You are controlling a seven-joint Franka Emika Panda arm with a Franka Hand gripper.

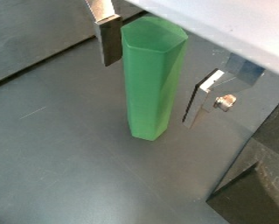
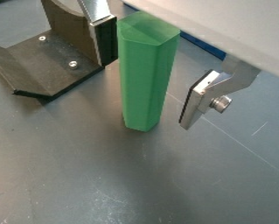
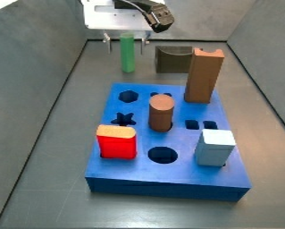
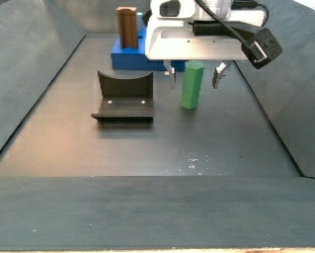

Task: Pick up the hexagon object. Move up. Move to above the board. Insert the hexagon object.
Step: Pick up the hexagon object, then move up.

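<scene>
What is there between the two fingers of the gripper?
The hexagon object stands upright on the floor between the fingers of the open gripper; a gap shows on each side, seen in both side views.

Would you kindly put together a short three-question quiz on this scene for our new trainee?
1. True or false: the claw has lifted the hexagon object off the floor.
2. Which piece stands tallest on the board? A) brown rectangular block B) red block C) white block
3. Fill in: in a side view, the fixture stands beside the ______ peg.

Key:
1. False: the peg stands on the floor between the open fingers, not yet gripped.
2. A
3. green
</scene>
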